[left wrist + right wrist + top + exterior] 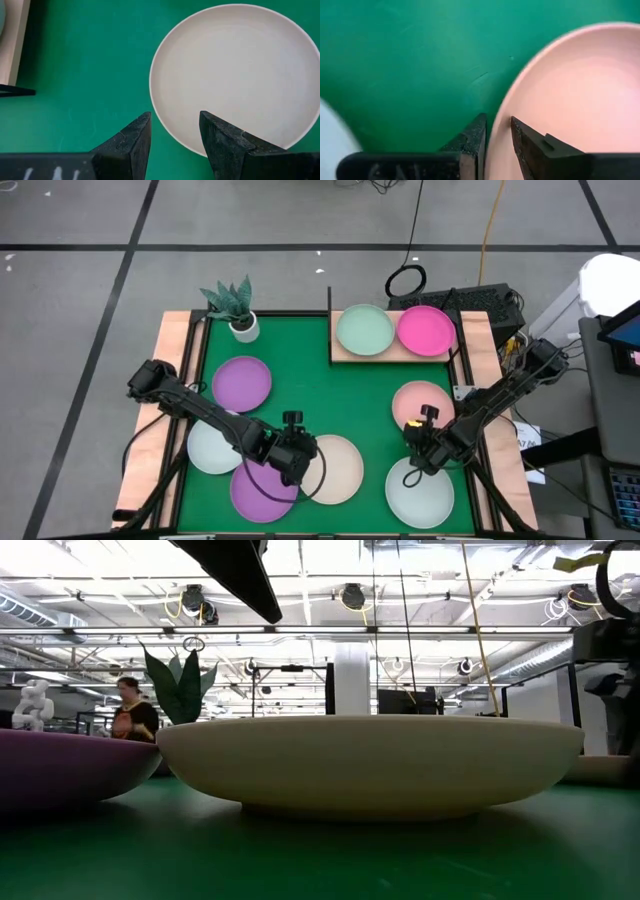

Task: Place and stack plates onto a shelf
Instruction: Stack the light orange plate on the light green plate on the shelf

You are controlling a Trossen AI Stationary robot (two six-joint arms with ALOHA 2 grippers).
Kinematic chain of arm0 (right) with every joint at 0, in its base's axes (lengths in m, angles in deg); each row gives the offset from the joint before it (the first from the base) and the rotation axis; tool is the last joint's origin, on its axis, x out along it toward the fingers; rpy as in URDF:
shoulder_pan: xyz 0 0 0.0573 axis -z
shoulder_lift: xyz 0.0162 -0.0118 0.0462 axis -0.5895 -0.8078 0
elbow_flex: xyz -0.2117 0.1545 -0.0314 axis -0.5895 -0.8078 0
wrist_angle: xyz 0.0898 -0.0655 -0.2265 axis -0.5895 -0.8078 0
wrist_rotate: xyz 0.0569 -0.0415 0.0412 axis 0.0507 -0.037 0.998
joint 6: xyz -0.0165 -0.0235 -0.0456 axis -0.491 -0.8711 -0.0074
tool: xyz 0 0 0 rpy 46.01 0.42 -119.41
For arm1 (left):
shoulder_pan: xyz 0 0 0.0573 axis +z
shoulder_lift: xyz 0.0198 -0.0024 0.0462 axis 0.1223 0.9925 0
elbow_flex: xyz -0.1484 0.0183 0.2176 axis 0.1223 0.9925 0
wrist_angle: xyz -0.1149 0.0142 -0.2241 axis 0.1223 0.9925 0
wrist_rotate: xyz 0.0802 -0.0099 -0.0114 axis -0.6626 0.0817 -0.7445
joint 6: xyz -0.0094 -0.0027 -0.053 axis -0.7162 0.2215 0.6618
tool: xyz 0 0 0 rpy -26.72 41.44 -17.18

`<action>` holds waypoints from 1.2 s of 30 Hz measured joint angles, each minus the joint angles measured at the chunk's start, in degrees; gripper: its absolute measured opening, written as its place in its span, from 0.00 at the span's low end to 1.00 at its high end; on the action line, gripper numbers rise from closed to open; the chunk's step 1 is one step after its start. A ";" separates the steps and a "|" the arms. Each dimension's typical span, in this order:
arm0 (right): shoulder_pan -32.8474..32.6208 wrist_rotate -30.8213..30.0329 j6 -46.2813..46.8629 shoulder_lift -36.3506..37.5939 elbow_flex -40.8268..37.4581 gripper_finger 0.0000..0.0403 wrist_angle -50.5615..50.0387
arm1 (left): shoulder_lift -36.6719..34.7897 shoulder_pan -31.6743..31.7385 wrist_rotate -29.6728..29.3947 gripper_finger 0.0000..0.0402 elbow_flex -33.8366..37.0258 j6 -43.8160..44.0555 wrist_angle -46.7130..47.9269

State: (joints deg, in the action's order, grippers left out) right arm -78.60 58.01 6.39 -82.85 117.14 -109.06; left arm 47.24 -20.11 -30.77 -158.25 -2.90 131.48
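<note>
On the shelf (392,352), at the mat's far edge, we see a mint-green plate (364,329) and a hot pink plate (426,329) lying side by side, filling its width. The other six plates lie on the green mat (320,390).

Our left gripper (174,131) hangs well above the near rim of the cream plate (235,75), fingers parted with the rim showing in the gap between them; they do not touch it. The arm reaches in from the left, crossing a whitish plate (212,448) and a purple plate (260,490).

Our right gripper (497,129) sits at the salmon plate (570,95), fingers close together astride its rim.

Bare mat lies open from the cream plate to the shelf. Another purple plate (241,383) and a pale plate (420,492) lie apart.
</note>
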 joint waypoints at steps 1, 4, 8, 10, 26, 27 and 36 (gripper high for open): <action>0.02 -0.04 0.55 0.00 -0.03 0.16 -0.31 | 0.00 0.00 0.00 0.43 0.00 0.00 -0.01; 0.00 -0.26 0.50 0.02 -0.03 0.10 -0.65 | 0.00 0.00 0.00 0.43 0.00 -0.02 -0.01; 0.02 -1.51 -0.40 0.02 -0.05 0.02 -1.38 | 0.00 0.06 0.00 0.43 0.00 -0.08 -0.02; 0.00 -1.63 -0.55 0.02 -0.04 0.02 -1.57 | 0.00 0.05 0.00 0.43 0.00 -0.39 -0.03; 1.12 -7.67 -23.43 0.00 14.34 0.00 -6.29 | 0.02 -0.19 0.02 0.43 0.00 2.02 -0.08; 1.58 -7.69 -24.56 0.00 15.55 0.00 -7.42 | 0.02 -0.31 0.02 0.43 0.00 2.16 -0.08; 8.32 -7.85 -36.21 0.00 24.49 0.00 -16.30 | 0.02 -1.66 0.04 0.43 0.00 3.65 -0.11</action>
State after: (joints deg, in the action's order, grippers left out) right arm -70.28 50.16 -29.82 -82.85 141.63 -125.36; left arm 47.26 -21.77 -30.73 -158.25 0.74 131.37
